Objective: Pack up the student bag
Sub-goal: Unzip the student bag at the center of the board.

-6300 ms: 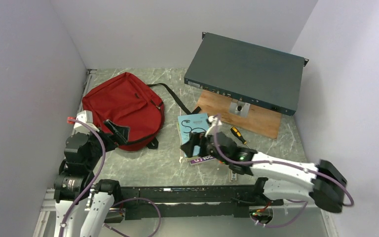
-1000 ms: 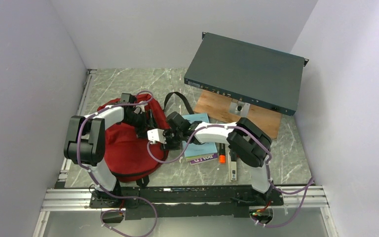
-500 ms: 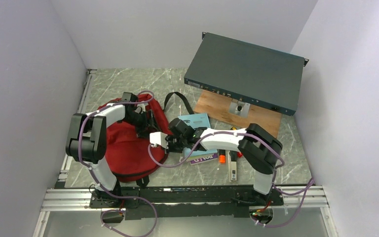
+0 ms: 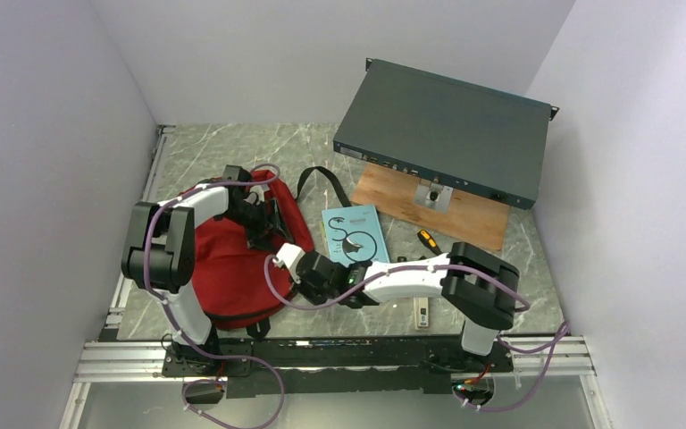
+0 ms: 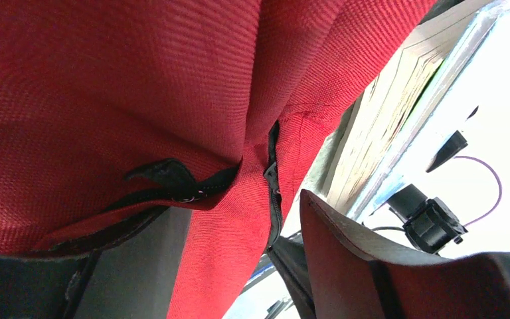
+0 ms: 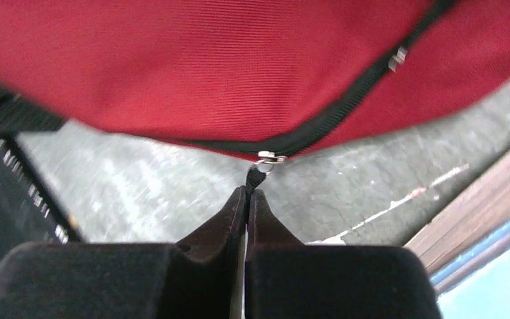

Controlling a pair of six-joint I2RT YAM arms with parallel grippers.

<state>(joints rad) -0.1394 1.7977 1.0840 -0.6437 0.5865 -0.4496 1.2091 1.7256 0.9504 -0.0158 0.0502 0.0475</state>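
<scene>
Right tool (image 6: 247, 193): clenched on zip pull (image 6: 257, 177); bag (image 4: 232, 259) left of it; zip line (image 6: 345, 106) climbs toward upper right
Left tool (image 4: 263, 217): part open against bag fabric at upper centre

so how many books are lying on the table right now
At least 2 in view: the teal book, flat on top of another book, between the student bag and the wooden board. Another may be hidden under the right arm.

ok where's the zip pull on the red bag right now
In the right wrist view, the zip pull sits pinched in the right gripper, at the student bag's lower edge.
</scene>
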